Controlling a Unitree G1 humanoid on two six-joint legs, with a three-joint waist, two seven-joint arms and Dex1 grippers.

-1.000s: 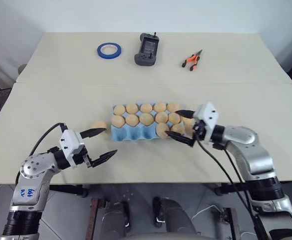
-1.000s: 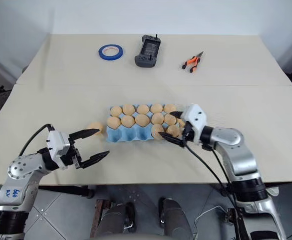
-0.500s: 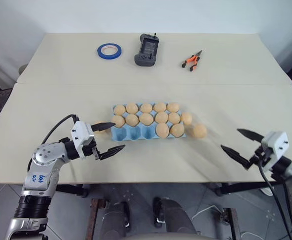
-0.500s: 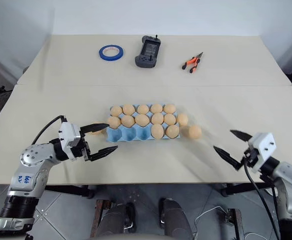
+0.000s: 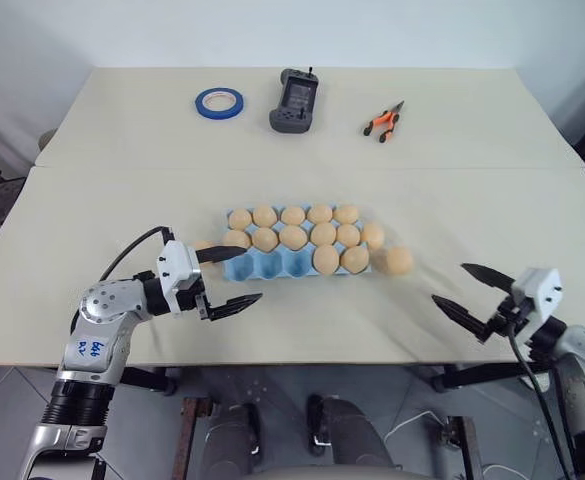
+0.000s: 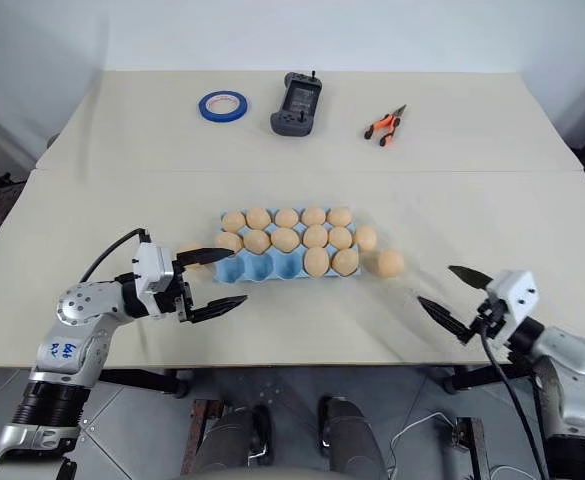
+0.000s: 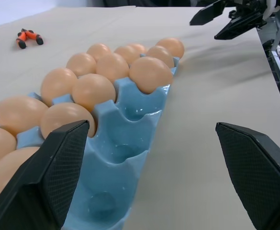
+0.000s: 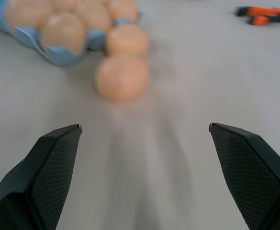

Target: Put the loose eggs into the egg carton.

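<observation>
Swinging out from the egg carton (image 5: pixel 297 247), the right claw (image 5: pixel 475 301) is hanging spread and empty like the left claw (image 5: pixel 227 277) — three loose eggs (image 5: pixel 399 261) lying beside the carton on the counter (image 5: pixel 492 210) are smooth, brittle, wanting gentle pinching across the middle.

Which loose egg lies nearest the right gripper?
The egg farthest right of the egg carton, alone on the table; the other right-side loose egg sits against the carton.
</observation>
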